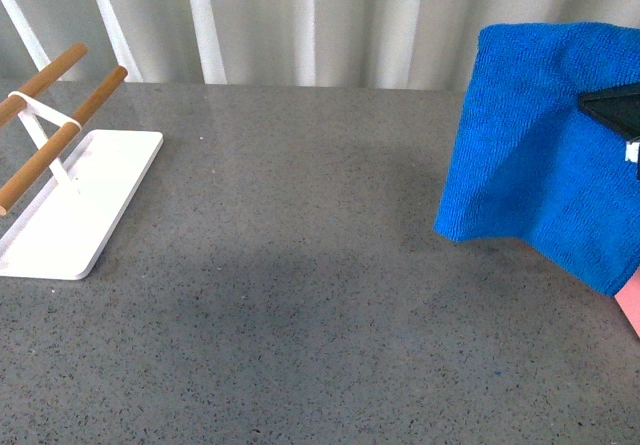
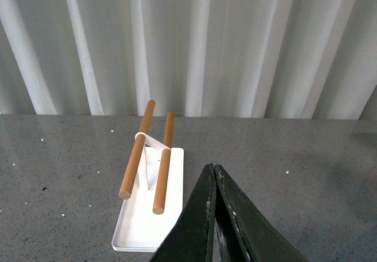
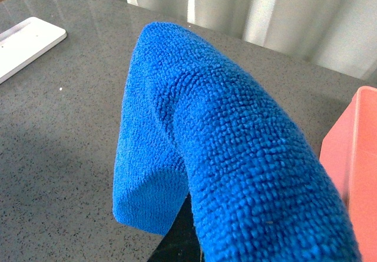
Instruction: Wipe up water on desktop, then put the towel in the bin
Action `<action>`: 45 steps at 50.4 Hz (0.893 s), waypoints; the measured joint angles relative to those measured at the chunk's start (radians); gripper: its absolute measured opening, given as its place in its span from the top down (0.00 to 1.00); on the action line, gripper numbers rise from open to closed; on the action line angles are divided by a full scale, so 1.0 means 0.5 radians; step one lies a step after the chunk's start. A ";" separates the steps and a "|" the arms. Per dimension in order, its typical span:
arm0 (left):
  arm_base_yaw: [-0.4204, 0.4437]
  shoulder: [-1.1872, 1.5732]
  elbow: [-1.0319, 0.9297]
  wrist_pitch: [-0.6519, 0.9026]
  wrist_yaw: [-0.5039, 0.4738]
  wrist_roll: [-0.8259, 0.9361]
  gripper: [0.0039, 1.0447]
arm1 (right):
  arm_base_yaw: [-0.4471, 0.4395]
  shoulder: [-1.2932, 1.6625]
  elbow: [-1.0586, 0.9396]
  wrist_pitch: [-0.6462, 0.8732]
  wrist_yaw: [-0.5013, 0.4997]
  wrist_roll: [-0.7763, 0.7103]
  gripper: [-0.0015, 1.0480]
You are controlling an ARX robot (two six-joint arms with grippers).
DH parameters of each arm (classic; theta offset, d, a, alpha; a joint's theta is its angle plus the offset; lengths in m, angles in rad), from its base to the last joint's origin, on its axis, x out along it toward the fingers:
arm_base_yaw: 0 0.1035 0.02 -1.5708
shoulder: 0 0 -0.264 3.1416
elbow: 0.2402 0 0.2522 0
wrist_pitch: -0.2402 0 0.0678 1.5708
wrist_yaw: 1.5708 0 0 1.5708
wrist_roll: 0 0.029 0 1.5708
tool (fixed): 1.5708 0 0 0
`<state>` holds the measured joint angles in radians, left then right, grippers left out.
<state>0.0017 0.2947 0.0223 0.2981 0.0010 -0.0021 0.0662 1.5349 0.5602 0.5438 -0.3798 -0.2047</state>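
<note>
The blue towel (image 1: 545,155) hangs in the air at the right of the front view, above the speckled grey desktop (image 1: 300,295). My right gripper (image 1: 622,115) is shut on the towel, and only a black tip shows at the right edge. In the right wrist view the towel (image 3: 235,156) drapes over the jaws and hides them. A corner of the pink bin (image 1: 630,310) peeks out below the towel; the bin (image 3: 356,156) also shows in the right wrist view. My left gripper (image 2: 213,171) is shut on nothing, above the desktop (image 2: 306,168).
A flat white tray (image 1: 90,210) with two wooden rods (image 1: 65,135) on a white stand sits at the left. The tray (image 2: 138,229) lies just ahead of my left gripper. A white corrugated wall (image 1: 320,20) backs the desktop.
</note>
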 joint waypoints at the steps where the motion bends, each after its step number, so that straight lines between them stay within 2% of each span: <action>1: 0.000 -0.014 0.000 -0.014 0.000 0.000 0.97 | 0.003 0.000 -0.002 0.000 0.002 0.000 0.96; 18: 0.000 -0.243 0.000 -0.243 0.001 0.000 0.97 | 0.024 0.000 -0.008 0.001 0.008 0.019 0.96; 22: 0.000 -0.493 0.001 -0.562 -0.002 -0.001 0.97 | 0.026 0.000 -0.008 0.001 0.009 0.022 0.96; 33: 0.000 -0.581 0.001 -0.592 -0.002 -0.001 0.97 | 0.066 0.010 -0.008 0.008 0.053 0.047 0.96; 39: 0.000 -0.581 0.001 -0.592 -0.002 -0.002 0.72 | 0.137 0.096 0.052 0.017 0.111 0.128 0.96; 45: 0.000 -0.581 0.001 -0.592 -0.002 -0.002 0.48 | 0.212 0.312 0.290 -0.035 0.195 0.296 0.96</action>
<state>0.0017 0.0040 0.0227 0.0021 0.0002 -0.0029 0.1722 1.6909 0.7052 0.5262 -0.2821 -0.0566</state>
